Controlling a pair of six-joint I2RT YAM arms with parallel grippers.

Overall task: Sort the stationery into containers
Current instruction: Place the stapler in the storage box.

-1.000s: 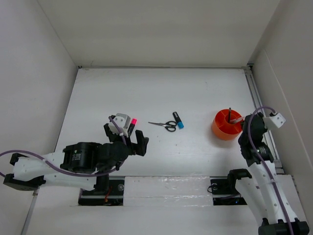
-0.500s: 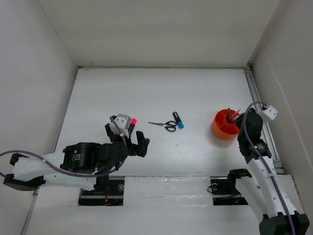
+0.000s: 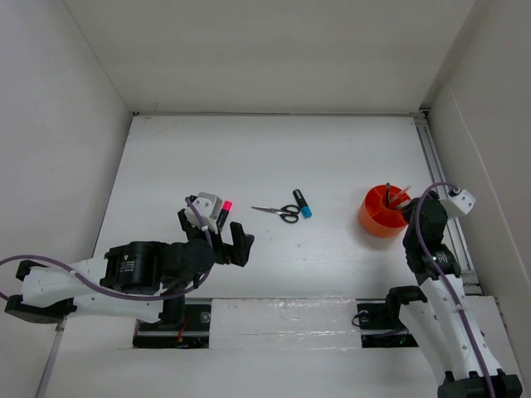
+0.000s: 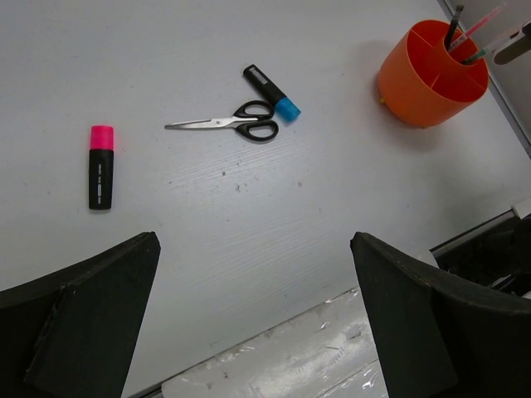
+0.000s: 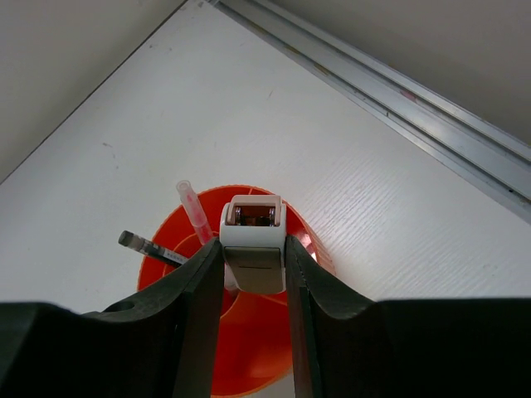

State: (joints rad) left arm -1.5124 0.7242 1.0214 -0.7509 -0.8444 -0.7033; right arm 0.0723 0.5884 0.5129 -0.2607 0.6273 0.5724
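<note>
Right hand, clamped on eraser, is seen shifted slightly above cup, deposit judged imminent; left hand is kept spread, unmoved.

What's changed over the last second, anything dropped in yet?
The right arm's fingers shifted slightly above the orange cup, away then partly back, still shut on the small pale item. Nothing let go. The left arm's fingers, pink-capped marker, blue-capped marker and scissors stayed put.
</note>
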